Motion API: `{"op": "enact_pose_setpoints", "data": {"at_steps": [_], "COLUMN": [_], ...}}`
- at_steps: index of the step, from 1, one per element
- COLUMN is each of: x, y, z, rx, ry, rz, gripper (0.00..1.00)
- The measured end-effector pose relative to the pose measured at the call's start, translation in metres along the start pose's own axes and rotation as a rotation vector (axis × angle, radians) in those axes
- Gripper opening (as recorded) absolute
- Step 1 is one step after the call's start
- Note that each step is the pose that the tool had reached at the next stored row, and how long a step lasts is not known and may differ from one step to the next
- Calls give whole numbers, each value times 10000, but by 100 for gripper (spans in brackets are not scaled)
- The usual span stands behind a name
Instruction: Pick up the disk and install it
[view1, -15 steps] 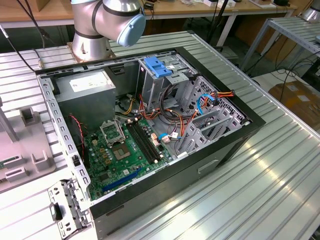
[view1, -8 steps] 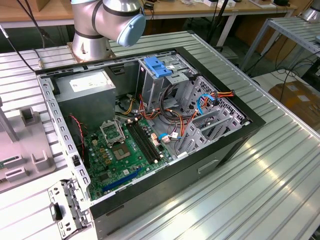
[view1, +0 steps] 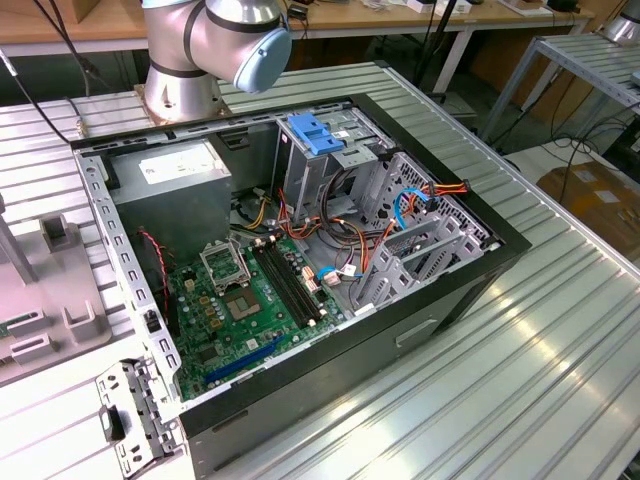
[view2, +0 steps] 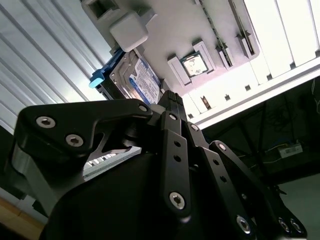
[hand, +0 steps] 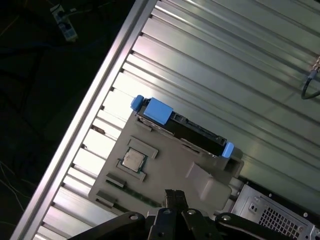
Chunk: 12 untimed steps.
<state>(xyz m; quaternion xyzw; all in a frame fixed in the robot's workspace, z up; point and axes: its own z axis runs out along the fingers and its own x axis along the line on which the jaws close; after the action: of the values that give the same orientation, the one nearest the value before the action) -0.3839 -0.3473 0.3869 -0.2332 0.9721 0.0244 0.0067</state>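
Observation:
The disk (hand: 196, 131) stands on edge in a slot of a grey holder (hand: 170, 170) on the ribbed metal table, with blue side rails at both ends. In the second wrist view its silver face and white-and-blue label (view2: 142, 80) show beside a blue rail. In both wrist views my gripper (hand: 173, 194) hangs above the holder, apart from the disk, with its black fingertips (view2: 170, 97) together and nothing between them. The open computer case (view1: 300, 250) lies on the table in the exterior view, with an upright grey drive cage (view1: 330, 160) topped by a blue latch.
A processor chip (hand: 134, 160) sits in a pocket of the grey holder. Inside the case are a grey power supply box (view1: 170, 190), a green motherboard (view1: 240, 300) and loose cables (view1: 400, 210). The arm's base (view1: 190, 60) stands behind the case. The table edge (hand: 100, 95) runs close to the holder.

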Motion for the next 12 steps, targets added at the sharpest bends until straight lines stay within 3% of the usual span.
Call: {"op": "enact_pose_setpoints", "data": {"at_steps": [12], "x": [0], "y": [0], "z": [0], "rx": [-19], "ry": [33], "rz": [-747], "gripper": [11]}}
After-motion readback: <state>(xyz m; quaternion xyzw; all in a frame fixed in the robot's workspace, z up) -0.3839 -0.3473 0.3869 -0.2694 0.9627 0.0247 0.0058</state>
